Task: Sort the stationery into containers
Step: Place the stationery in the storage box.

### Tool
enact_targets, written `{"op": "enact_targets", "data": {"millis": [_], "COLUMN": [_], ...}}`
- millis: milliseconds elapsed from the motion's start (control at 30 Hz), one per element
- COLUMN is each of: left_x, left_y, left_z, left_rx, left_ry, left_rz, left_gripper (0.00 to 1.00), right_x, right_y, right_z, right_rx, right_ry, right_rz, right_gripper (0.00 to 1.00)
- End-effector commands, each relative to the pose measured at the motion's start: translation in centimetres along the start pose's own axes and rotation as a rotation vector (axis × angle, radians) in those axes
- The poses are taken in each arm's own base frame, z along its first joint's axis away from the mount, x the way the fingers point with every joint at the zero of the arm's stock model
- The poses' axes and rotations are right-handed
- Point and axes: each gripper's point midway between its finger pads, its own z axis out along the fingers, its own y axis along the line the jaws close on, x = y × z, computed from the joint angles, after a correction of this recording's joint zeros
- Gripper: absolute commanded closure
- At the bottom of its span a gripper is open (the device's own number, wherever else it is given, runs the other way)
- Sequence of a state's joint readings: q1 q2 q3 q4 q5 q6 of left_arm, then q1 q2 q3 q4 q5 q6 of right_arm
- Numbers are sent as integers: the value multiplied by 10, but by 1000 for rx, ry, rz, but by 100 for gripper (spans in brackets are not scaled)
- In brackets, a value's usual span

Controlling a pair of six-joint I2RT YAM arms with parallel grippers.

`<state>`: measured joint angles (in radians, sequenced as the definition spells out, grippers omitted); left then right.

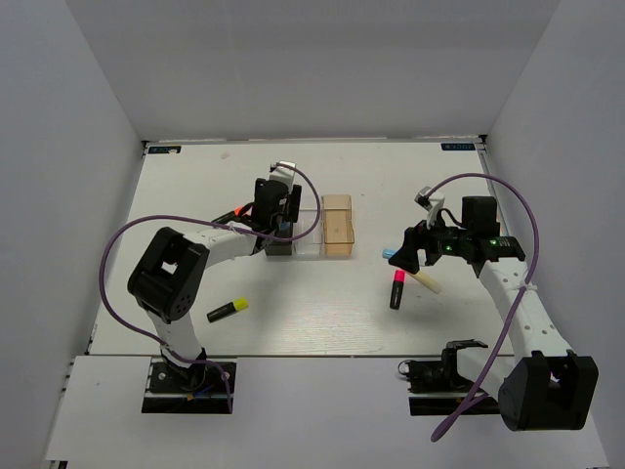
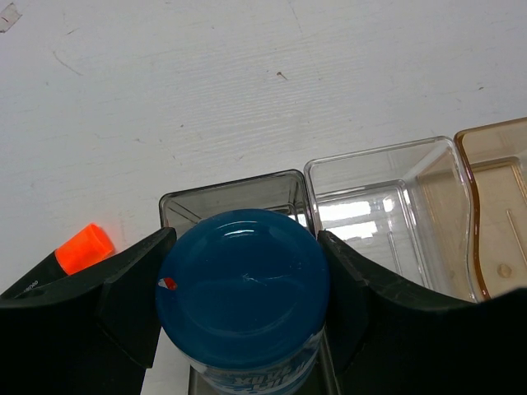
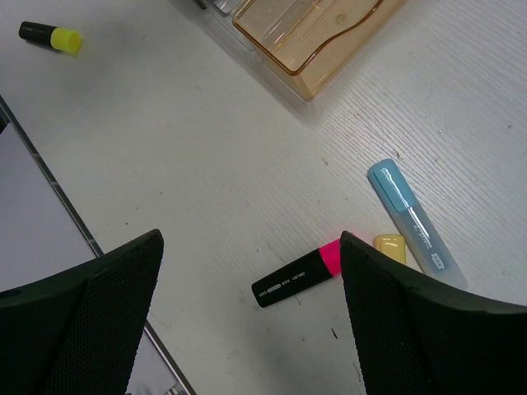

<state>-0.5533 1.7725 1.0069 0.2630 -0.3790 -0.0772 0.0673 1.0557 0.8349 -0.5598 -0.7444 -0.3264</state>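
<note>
My left gripper (image 2: 244, 300) is shut on a round tub with a blue lid, both fingers against its sides, right over the dark grey bin (image 2: 230, 188). The clear bin (image 2: 379, 210) and the amber bin (image 2: 502, 197) stand in a row to its right. In the top view the left gripper (image 1: 276, 210) hangs over the dark bin (image 1: 278, 248). My right gripper (image 3: 251, 247) is open above a black highlighter with a pink end (image 3: 298, 280), not touching it. A light-blue bar (image 3: 409, 214) and a pale-yellow bar (image 3: 389, 244) lie beside its right finger.
An orange-ended highlighter (image 2: 82, 247) lies left of the dark bin. A yellow-ended highlighter (image 1: 227, 310) lies near the front left. The pink highlighter (image 1: 396, 288) is on the right side of the table. White walls enclose the table on three sides.
</note>
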Motion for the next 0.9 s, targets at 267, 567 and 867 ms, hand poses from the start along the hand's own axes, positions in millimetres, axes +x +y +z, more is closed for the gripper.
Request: {"op": "enact_targets", "data": {"millis": [267, 567, 867], "left_x": [-32, -32, -31], "left_y": [-3, 2, 5], "left_z": [-12, -17, -20], "left_rx": [-14, -32, -42], "left_ry": [-86, -85, -82], "left_rz": [-49, -48, -52], "left_gripper": [46, 38, 27], "right_x": [1, 0, 0], "right_y": [4, 5, 5], "right_z": [-1, -1, -2], "right_rx": [-21, -23, -22], "right_ry": [-5, -7, -9], "right_rz": [-10, -12, -9], "right_gripper": [12, 12, 12]}}
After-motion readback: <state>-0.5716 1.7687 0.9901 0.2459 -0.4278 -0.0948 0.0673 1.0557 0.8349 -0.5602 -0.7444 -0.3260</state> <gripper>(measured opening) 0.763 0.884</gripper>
